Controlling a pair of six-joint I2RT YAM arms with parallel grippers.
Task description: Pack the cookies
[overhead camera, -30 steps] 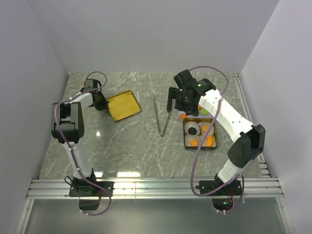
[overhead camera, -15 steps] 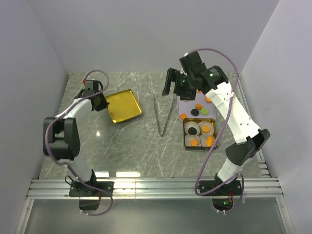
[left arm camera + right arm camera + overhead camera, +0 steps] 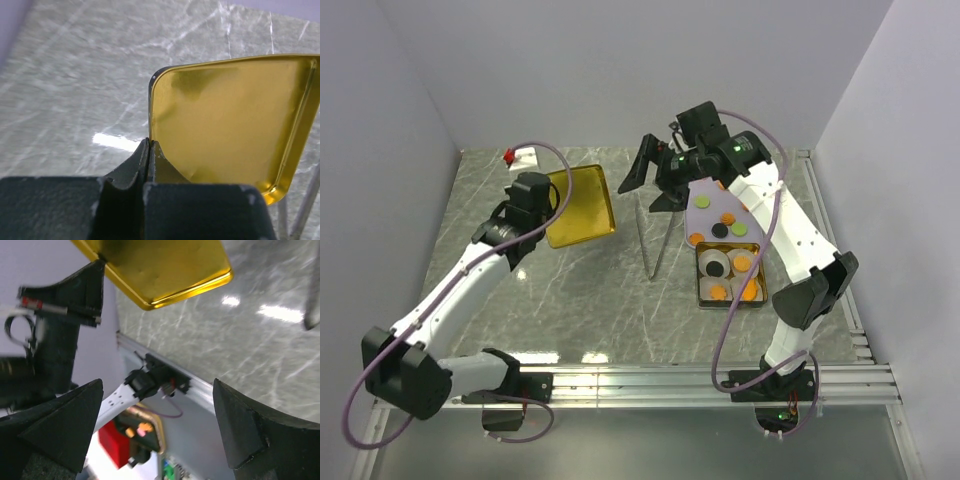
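Small cookies lie on a lilac sheet (image 3: 708,216) at the right: several orange ones (image 3: 728,217), a black one (image 3: 719,229), two green ones (image 3: 741,228). More orange cookies (image 3: 743,263) sit in white paper cups inside a gold tin box (image 3: 730,304) below it. My left gripper (image 3: 548,196) is shut on the edge of the gold tin lid (image 3: 582,205) and holds it tilted above the table. In the left wrist view the gripper (image 3: 149,142) pinches the lid (image 3: 230,120). My right gripper (image 3: 650,185) is wide open, empty and raised left of the sheet. Its wrist view (image 3: 157,405) shows the lid (image 3: 160,270).
Metal tongs (image 3: 645,240) lie on the marble table between lid and tin box. A small red and white thing (image 3: 512,156) is part of my left wrist. Walls close the left, back and right sides. An aluminium rail (image 3: 640,385) runs along the near edge.
My left arm has lifted the gold lid off the table and tilted it. My right gripper has swung up and left, away from the cookies.
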